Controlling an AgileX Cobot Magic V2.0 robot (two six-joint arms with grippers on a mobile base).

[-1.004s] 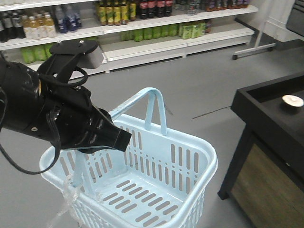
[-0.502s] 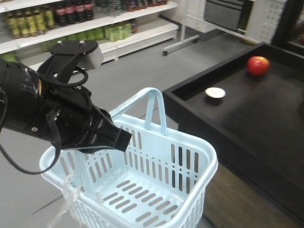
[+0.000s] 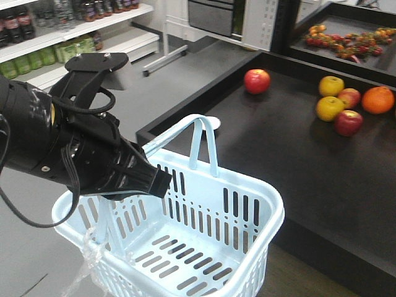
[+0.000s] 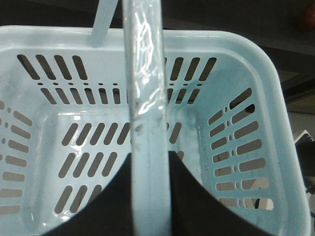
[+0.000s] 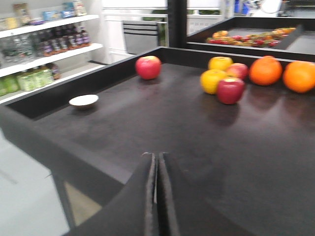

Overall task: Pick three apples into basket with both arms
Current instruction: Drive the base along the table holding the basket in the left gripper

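Nearest, the left claw (image 4: 150,164) is clamped on one handle (image 4: 143,73) of the basket (image 3: 272,213), a finger on either side of the bar. The basket hangs from that arm just off the counter's near edge by its left corner, its slotted bottom bare of fruit. The right claw (image 5: 156,158) hovers over the near edge of the counter (image 5: 147,123) with its two fingers pressed together and nothing between them. Beyond it, a white dish (image 5: 83,101) sits by the left edge. All three apples lie farther in, well apart from that claw. A lone apple (image 5: 148,67) is ahead and a little left, close to the far left corner. Ahead to the right, a second apple (image 5: 230,90) sits just beside the yellow fruits (image 5: 212,81), with a third apple (image 5: 238,71) right behind it and the oranges (image 5: 266,70) farther right. The coming move turns on this: the apples lie ahead of the right claw across bare counter, while the left arm is taken up with the basket. So the right arm is the nearer and, I judge, the one to reach, opening its fingers first. Any fruit it takes must then travel back and leftward over the counter's raised rim to the basket.
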